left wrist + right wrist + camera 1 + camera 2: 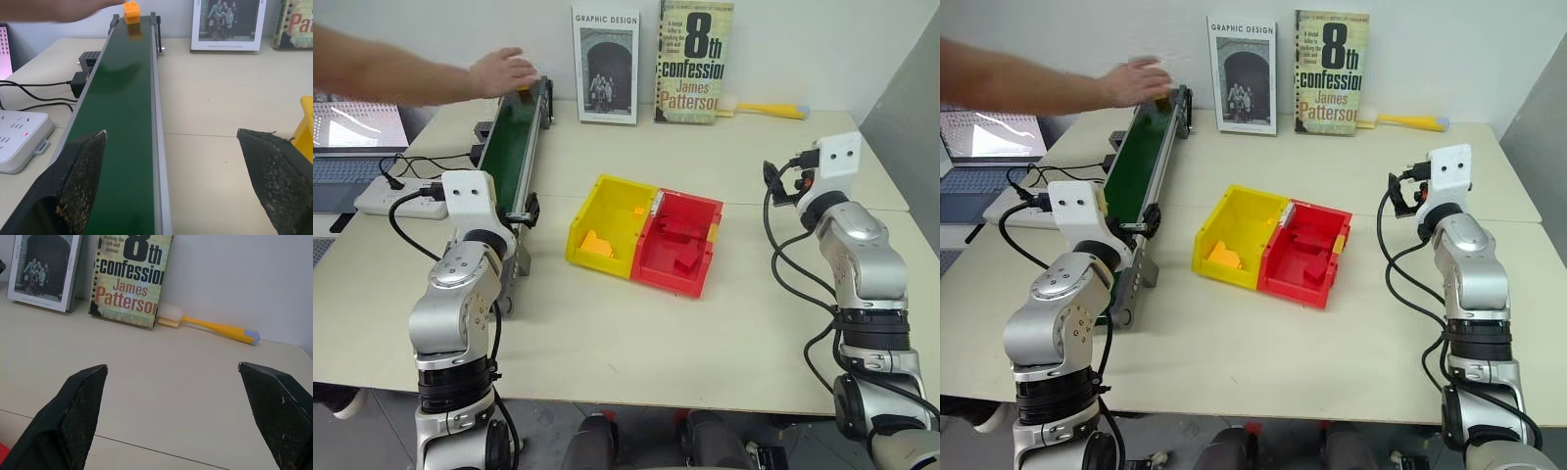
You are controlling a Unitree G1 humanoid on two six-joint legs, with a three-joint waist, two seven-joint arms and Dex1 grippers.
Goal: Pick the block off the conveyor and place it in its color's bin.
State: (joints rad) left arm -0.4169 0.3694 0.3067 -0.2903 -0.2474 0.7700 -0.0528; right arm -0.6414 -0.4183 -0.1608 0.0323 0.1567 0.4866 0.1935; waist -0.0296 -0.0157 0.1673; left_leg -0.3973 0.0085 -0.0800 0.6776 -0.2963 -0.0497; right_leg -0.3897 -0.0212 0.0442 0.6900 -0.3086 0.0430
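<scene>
The block (131, 11) is a small orange-yellow studded brick, standing upright at the far end of the green conveyor (120, 122), directly ahead of the left gripper (173, 183) and just beneath a person's hand (504, 72). Left gripper: fingers spread wide, holding nothing. Right gripper (183, 418): likewise spread, empty, facing the books. Yellow bin (607, 206) lies between both grippers.

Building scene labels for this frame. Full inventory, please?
block: 1, orange-yellow, far end of conveyor
conveyor: 1, dark-green belt, table left
bin: 1, yellow, mid-table, orange pieces inside
red tray: 1, joined to bin, red blocks inside
books: 2, upright against wall
brush: 1, yellow handle, by wall
power strip: 1, white, beside conveyor
laptop: 1, left edge
person's hand: 1, over conveyor's far end
left gripper: open, empty
right gripper: open, empty
</scene>
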